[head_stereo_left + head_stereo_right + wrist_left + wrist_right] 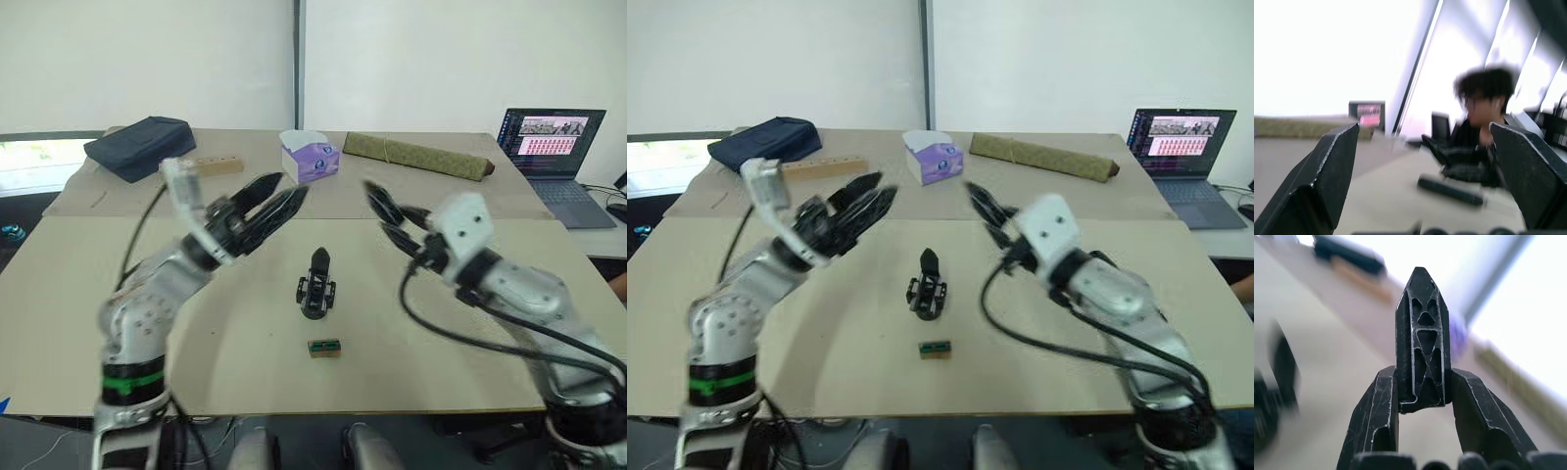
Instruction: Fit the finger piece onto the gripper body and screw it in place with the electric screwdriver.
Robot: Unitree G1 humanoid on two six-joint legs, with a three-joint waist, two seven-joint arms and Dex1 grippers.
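The right claw (1422,396) is clamped on the finger piece (1421,340), raised above the bench (78,323). The left claw (1425,161) is spread wide and empty, also raised. The gripper body (317,285) stands mid-bench between them; the electric screwdriver (1449,190) lies on the bench nearby.

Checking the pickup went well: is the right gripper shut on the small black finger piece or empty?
Shut on it. The right gripper jaws press both sides of the black ribbed finger piece, pointed end outward.
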